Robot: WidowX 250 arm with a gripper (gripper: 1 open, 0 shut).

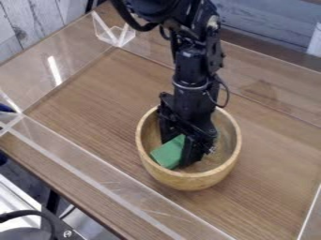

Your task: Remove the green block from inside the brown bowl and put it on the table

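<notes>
The brown bowl (189, 178) sits on the table (88, 94) right of centre. Inside it lies the green block (167, 151), leaning against the bowl's left inner wall. My black gripper (189, 150) points straight down into the bowl, its fingers closed on the right end of the block. That end of the block is hidden behind the fingers.
Clear acrylic walls (69, 150) run along the table's edges, with the front wall close to the bowl. A small clear acrylic bracket (116, 34) stands at the back left. Bare wood-grain tabletop stretches to the left of the bowl.
</notes>
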